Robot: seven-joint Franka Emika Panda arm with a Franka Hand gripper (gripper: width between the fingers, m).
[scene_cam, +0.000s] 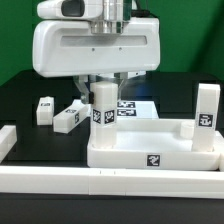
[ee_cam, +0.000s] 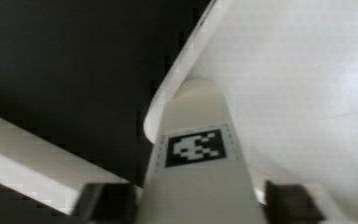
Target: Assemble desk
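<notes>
A white plastic tray-like tabletop with raised rims lies on the black table, and a white rectangular block leg bearing a square marker stands upright at its corner toward the exterior view's left. The two-finger gripper straddles this leg's top, with its fingers drawn close on either side. I cannot tell whether they press it.

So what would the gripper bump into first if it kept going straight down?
Probably the upright leg: it stands right between the gripper's fingers. The fingers would then reach the tabletop below it, though depth is hard to judge.
</notes>
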